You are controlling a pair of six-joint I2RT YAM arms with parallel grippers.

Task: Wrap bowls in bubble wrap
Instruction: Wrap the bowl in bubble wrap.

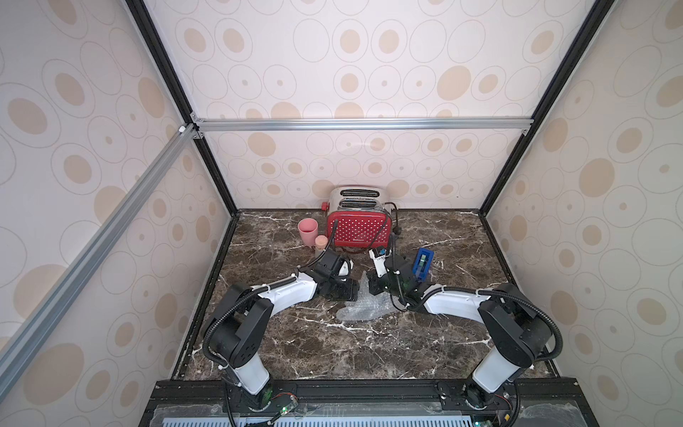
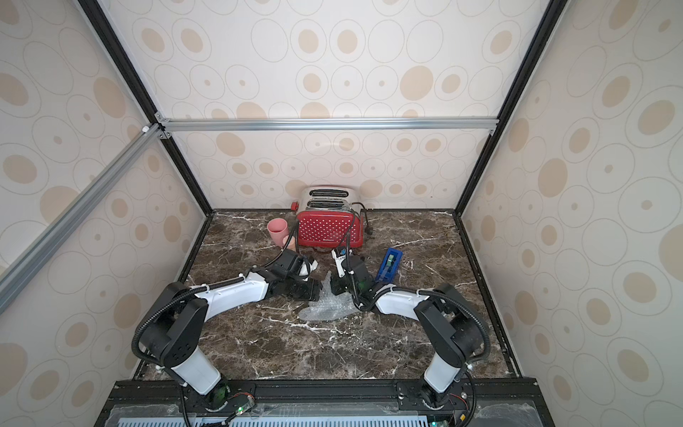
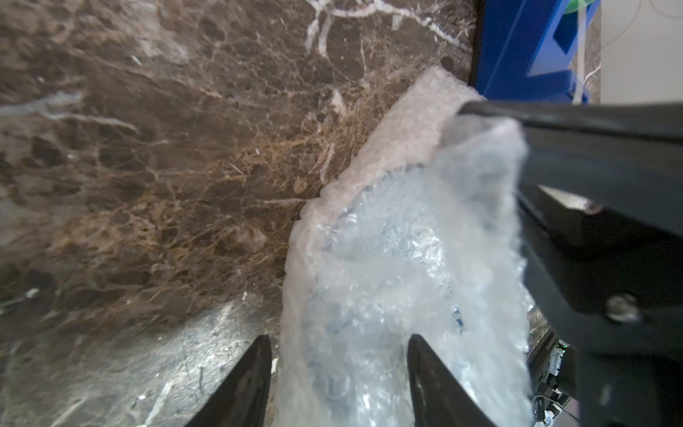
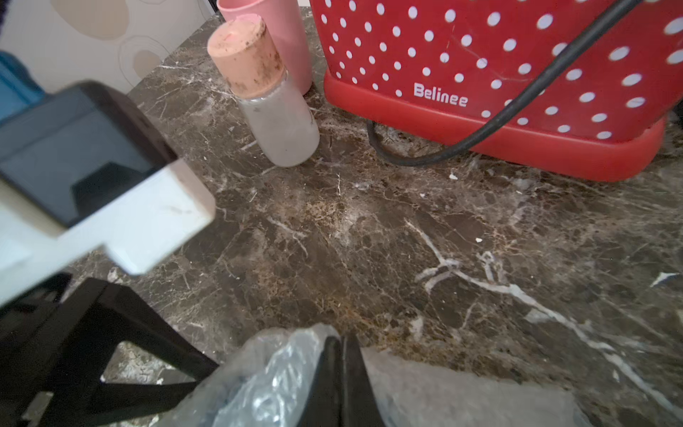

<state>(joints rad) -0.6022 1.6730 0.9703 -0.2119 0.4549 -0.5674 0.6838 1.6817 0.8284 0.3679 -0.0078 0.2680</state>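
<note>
Bowl (image 3: 399, 236) (seemingly under bubble wrap (image 3: 406, 129)) lies inside open-jawed left gripper (image 3: 340, 338); right gripper (image 4: 340, 344) pinches wrap.

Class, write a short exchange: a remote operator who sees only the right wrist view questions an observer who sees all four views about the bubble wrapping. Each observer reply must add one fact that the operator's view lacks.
Operator: My right gripper is shut on bubble wrap. What is the left gripper doing?
Observer: Its jaws stand apart, with a fold of the wrap between them.
Operator: I see no bowl. Where is it?
Observer: In the left wrist view a curved rim and blue marks show through the wrap, so the bowl seems to lie covered under it.
</note>
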